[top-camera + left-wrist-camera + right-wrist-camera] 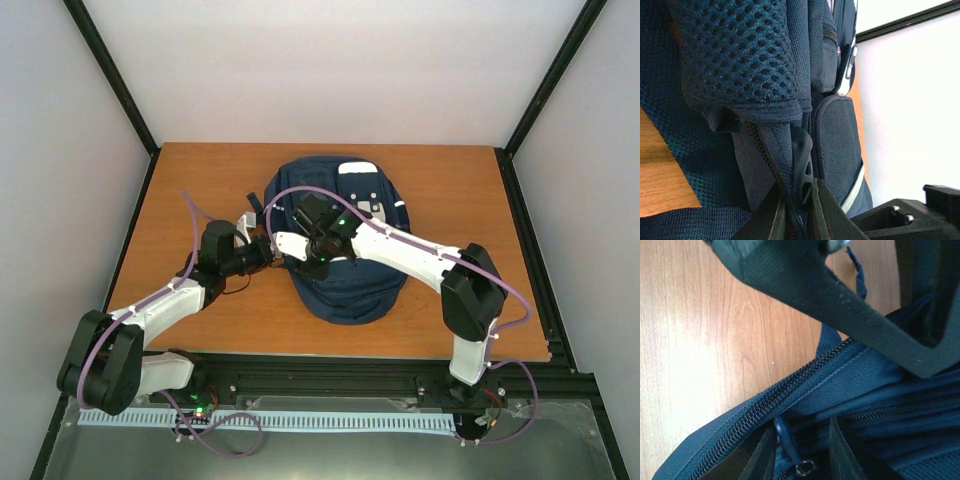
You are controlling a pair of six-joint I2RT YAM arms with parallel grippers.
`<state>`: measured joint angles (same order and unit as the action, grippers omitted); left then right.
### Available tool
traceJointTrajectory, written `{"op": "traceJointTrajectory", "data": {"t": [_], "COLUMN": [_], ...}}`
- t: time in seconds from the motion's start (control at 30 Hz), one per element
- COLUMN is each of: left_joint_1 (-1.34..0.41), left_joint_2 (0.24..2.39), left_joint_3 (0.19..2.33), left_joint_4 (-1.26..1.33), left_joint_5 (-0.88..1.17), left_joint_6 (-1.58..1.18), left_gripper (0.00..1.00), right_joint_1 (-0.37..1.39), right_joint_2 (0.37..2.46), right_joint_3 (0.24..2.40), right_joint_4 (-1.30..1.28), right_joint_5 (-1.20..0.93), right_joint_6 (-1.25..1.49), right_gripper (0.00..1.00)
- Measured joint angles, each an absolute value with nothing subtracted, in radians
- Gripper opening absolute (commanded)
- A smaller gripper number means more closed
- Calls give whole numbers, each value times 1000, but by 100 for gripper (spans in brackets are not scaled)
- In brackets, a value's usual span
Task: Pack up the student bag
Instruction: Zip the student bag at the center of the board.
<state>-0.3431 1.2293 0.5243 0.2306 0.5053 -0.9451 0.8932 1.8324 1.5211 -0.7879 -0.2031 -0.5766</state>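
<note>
The student bag (345, 285), a navy backpack with a white patch (357, 168), lies flat in the middle of the wooden table. At the bag's left edge my left gripper (268, 250) is shut on a fold of its fabric; in the left wrist view the fingers (799, 187) pinch the zip seam beside a dark plastic loop (802, 165). My right gripper (312, 262) hovers over the bag's left side. Its jaws (801, 427) stand apart over an open zip, and a thin zipper pull (790, 445) hangs loose between them, close to the left finger.
Bare wooden table (200, 180) surrounds the bag, with a black frame along its edges and white walls behind. A dark, blurred part (840, 295) fills the top of the right wrist view. A padded mesh strap (740, 55) lies under the bag.
</note>
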Motion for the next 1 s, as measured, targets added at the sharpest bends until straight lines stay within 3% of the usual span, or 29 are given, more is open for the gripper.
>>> {"op": "traceJointTrajectory", "data": {"t": [0.1,0.2,0.43,1.0], "left_joint_1": [-343,-343,-344,-349], "left_joint_2": [1230,1235,1254,1358], "left_joint_3": [524,525,536,593], "left_joint_4": [227,223,204,109], "left_joint_5": [505,504,494,507], "left_joint_6": [-942,-937,-919,-878], "left_gripper": [1,1,1,1], "right_joint_1": [893,893,893,892], "right_joint_2": [1852,1860,1837,1556], "right_joint_3": [1521,1521,1495,1144], "right_joint_4": [-788,-790,-785,-713], "right_joint_5": [-219,-236,-262,-280], "right_joint_6": [-588,-601,-634,-831], "right_gripper": [19,3,3,3]}}
